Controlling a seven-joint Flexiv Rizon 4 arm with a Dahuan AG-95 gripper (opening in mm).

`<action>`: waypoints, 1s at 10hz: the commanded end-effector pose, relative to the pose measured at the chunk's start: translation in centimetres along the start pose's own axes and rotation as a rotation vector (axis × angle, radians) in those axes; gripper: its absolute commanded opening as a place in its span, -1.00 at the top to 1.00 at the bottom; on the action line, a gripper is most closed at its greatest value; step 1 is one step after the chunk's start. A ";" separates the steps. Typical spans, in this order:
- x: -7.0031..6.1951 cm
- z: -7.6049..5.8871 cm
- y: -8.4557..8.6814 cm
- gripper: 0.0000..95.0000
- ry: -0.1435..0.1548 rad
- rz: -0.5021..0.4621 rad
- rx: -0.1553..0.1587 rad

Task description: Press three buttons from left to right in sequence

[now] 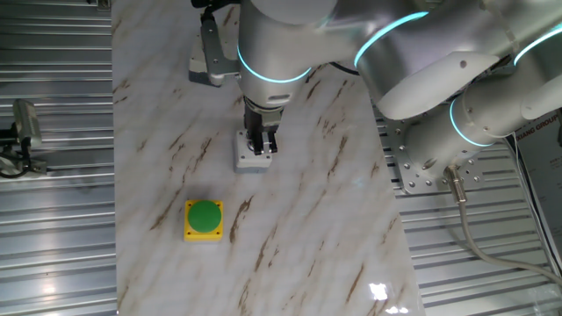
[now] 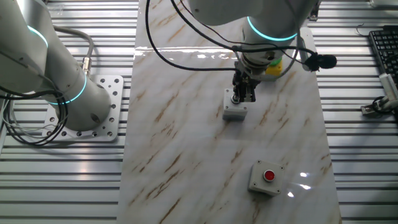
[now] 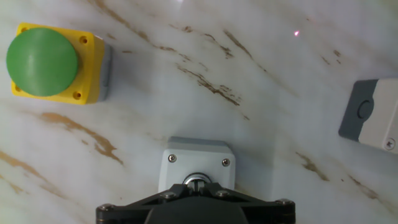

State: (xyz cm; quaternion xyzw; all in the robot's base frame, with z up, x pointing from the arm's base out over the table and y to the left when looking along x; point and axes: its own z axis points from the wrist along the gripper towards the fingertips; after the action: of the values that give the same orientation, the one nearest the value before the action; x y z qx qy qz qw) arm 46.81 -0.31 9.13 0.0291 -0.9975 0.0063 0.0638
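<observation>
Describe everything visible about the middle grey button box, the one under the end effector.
The middle grey button box is a small, square, light-grey housing that looks like plastic, with screws at its top corners in the hand view. It sits flat on the marble-patterned table, between the yellow box and the red-button box. The end effector stands directly over it, its tips at the button, which is mostly hidden. Actual contact cannot be confirmed.

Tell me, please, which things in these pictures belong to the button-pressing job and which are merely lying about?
Part of the job:
- grey box with red button
- middle grey box, under the claw
- yellow box with green dome button

Just lying about:
- keyboard beside the table
- cables by the arm's base
</observation>
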 end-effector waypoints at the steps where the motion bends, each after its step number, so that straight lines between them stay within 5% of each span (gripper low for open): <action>1: -0.2 -0.4 0.0 1.00 0.037 0.011 -0.023; 2: -0.2 -0.3 0.0 1.00 0.015 0.007 -0.021; 10: -0.2 -0.3 0.0 1.00 0.010 -0.007 -0.020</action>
State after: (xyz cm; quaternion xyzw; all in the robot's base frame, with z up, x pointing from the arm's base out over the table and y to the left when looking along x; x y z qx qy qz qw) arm 47.26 -0.23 9.26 0.0321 -0.9970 -0.0045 0.0703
